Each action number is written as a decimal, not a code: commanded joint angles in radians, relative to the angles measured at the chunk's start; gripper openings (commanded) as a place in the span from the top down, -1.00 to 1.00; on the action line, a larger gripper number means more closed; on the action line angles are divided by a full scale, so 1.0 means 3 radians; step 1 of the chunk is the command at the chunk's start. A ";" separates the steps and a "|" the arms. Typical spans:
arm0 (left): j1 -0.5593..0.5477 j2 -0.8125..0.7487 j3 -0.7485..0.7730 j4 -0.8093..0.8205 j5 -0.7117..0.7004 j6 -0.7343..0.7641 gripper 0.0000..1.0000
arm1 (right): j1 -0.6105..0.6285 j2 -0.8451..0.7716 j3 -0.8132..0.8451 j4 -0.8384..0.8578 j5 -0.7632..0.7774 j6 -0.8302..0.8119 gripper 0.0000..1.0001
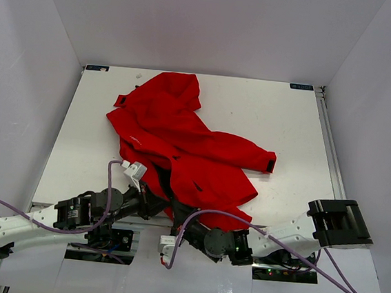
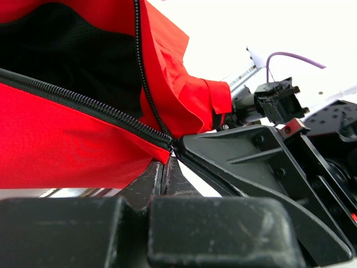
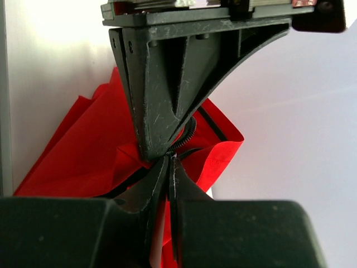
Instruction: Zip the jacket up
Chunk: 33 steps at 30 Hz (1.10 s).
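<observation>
Sprawling jacket [image 1: 182,142], white table [image 1: 291,124], white walls [image 1: 214,24]

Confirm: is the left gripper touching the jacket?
Touching. The left wrist view shows the left gripper shut on the jacket where the zipper rows meet.

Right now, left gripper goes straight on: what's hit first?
The jacket: left gripper is shut at its zipper base, red fabric directly ahead. Close beside sits the right gripper; depth unclear.
</observation>
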 commanded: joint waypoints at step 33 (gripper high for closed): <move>-0.0014 0.0141 -0.0139 0.0259 0.0282 0.0079 1.00 | -0.1503 0.0192 0.1907 -0.1687 -0.1291 0.0958 0.84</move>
